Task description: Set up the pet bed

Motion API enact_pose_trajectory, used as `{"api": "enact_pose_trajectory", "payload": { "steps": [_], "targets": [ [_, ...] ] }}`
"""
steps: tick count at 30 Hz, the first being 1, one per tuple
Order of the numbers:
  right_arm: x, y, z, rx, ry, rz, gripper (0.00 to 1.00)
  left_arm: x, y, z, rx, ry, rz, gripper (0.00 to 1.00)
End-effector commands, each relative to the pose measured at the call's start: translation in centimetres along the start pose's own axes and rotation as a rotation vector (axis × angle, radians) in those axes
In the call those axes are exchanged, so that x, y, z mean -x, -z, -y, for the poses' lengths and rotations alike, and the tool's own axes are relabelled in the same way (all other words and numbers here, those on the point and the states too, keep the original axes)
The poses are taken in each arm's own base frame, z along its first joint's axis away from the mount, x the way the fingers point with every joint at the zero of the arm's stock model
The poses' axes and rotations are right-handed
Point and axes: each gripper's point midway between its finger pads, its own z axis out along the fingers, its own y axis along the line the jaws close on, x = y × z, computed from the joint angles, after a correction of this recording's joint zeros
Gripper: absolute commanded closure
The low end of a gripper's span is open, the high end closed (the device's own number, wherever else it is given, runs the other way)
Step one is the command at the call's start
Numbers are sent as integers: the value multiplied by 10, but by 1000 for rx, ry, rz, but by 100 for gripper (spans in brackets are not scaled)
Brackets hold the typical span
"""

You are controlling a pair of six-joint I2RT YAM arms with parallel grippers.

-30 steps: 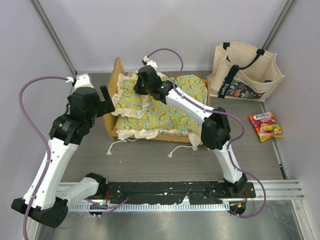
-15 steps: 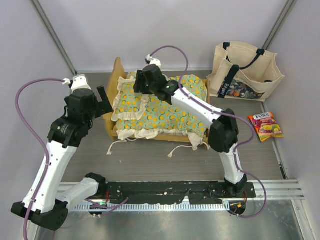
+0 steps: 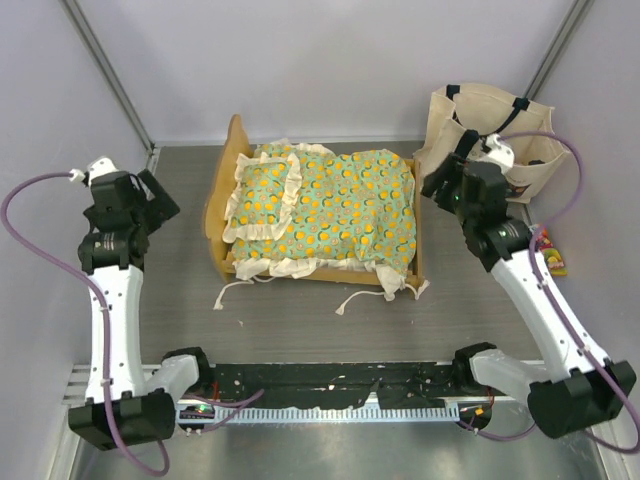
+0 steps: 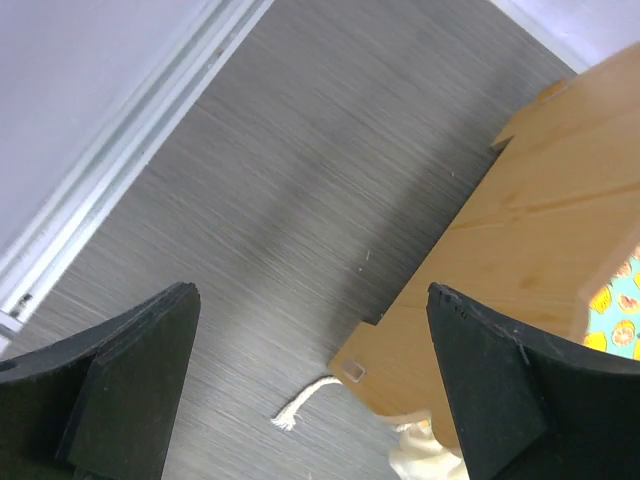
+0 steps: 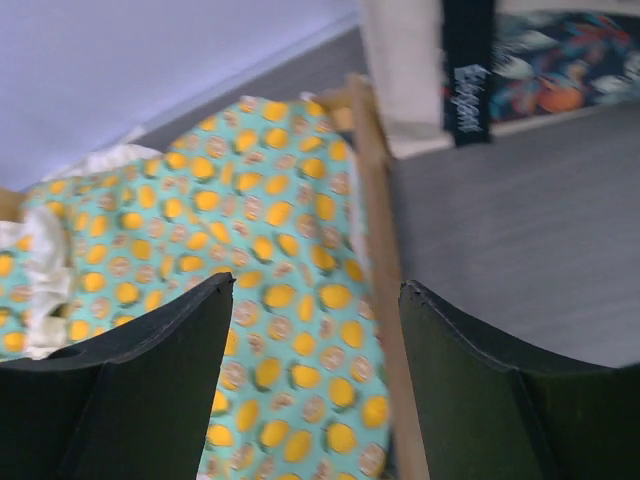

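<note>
There is one pet bed, made of one wooden frame point(image 3: 213, 215) and one orange-print mattress cushion point(image 3: 350, 210). One small matching ruffled pillow point(image 3: 262, 190) lies at its headboard end. Three cream cord ties point(image 3: 228, 292) show along the bed's near side. One cream tote bag point(image 3: 440, 118) stands at the table's far right corner. One snack packet point(image 3: 556, 262) lies near the right edge, partly hidden. Two arms stand at the near edge, with one left gripper point(image 4: 310, 290), one right gripper point(image 5: 315, 283) and two purple cables point(image 3: 30, 215), one on each arm.
</note>
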Motion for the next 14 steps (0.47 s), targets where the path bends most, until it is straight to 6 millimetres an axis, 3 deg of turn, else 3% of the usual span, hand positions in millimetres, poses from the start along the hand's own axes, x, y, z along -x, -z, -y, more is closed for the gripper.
{"api": "enact_pose_trajectory", "payload": {
  "steps": [1,7,14],
  "targets": [
    [-23,25,56,-120,9,-20,26,0,-18,12,-108,138,-31,0],
    [-40,30,108,-284,6,-35,21,-23,-26,-5,-13,209,-65,0],
    [-47,31,133,-397,-18,-8,20,-22,-21,-17,28,173,-35,0]
  ]
}}
